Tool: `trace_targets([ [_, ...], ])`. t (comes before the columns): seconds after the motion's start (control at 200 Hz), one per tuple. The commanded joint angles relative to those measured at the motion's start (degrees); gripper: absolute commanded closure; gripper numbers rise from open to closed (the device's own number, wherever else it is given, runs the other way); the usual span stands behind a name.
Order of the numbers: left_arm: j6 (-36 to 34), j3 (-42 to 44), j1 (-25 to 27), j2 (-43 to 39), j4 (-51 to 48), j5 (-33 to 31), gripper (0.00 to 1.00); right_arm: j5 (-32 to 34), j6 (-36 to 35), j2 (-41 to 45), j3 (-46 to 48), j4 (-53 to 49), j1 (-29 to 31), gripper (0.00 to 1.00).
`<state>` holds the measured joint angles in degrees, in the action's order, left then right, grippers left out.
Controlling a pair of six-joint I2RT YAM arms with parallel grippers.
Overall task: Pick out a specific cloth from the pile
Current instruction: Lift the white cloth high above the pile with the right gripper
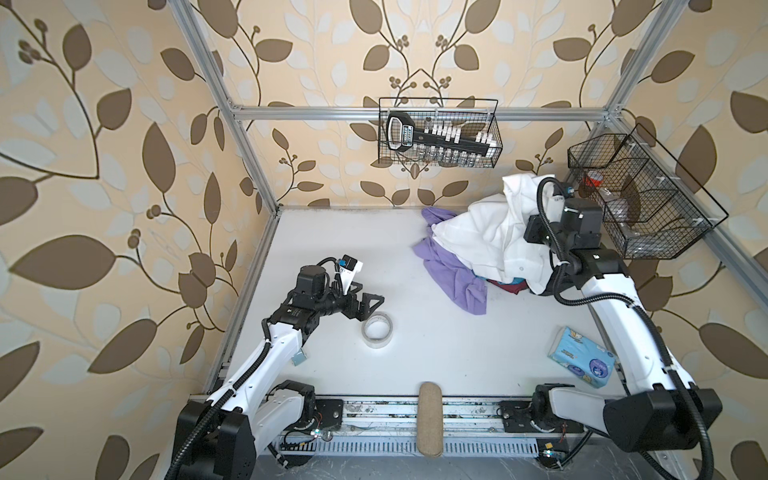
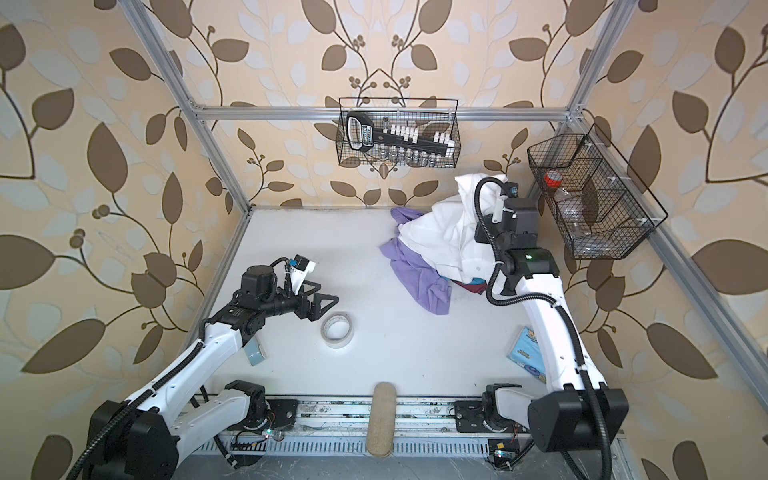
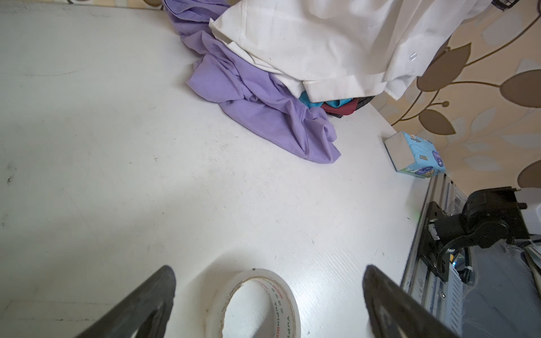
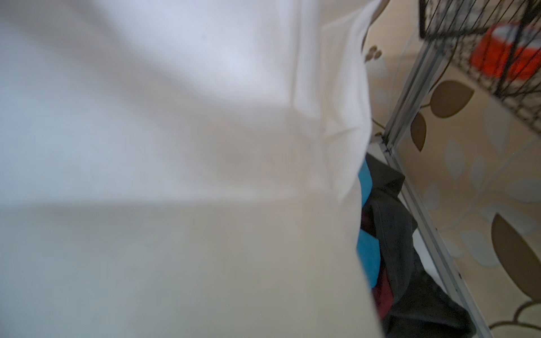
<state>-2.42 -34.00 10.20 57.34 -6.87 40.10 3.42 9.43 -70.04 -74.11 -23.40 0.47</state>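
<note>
Up top, the back basket [image 1: 436, 99] holds a black tool [image 1: 436, 135] and vials [image 1: 444, 158], the side basket [image 2: 602, 245] a red-capped bottle [image 2: 561, 189] (clear-bodied), while the right claw [image 1: 530, 228] grips the cloth [image 1: 486, 232], raised atop the pile [image 1: 453, 270], and the left claw [image 1: 368, 307] gapes.

Both top views: bright, even, diffuse light, so you get only faint soft shadows on the table [image 1: 457, 357]. The far edges look slightly soft and stretched. Right wrist view: the cloth [image 4: 175, 175] fills most of it, out of focus and greyer along one side. Left wrist view is sharp mid-frame. The left pincer [image 3: 268, 270] looks soft close to the lens, with a broad grey shadow beside it.
</note>
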Motion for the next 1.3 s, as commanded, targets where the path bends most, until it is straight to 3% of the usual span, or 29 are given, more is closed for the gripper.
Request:
trace_targets([
  [0.0,-0.81,-1.81,0.54,-1.83,0.0,0.86,0.01,-1.28,1.44,3.45,-3.57,4.46,0.06,1.0],
  [0.33,-0.26,-0.92,0.61,-3.89,0.89,-0.63,0.01,-11.8,6.56,8.52,-11.05,13.25,0.19,1.0],
  [0.61,0.21,-0.38,0.61,-5.33,1.31,-2.36,0.01,-29.62,14.74,2.56,-21.62,18.87,1.11,1.0],
  [0.78,0.48,0.58,0.61,-7.07,2.43,-3.33,0.01,-33.88,18.9,-1.22,-24.16,25.59,6.21,1.0],
  [0.97,0.55,1.39,0.61,-8.64,3.24,-4.06,0.01,-35.32,18.41,-9.9,-33.79,29.61,18.21,1.0],
  [1.145,0.48,2.0,0.62,-9.65,3.7,-3.81,0.01,-37.68,17.49,-24.55,-53.91,28.88,27.81,1.0],
  [1.294,0.2,2.34,0.68,-10.14,3.87,-2.92,0.03,-39.93,20.87,-39.27,-68.22,32.44,31.75,1.0],
])
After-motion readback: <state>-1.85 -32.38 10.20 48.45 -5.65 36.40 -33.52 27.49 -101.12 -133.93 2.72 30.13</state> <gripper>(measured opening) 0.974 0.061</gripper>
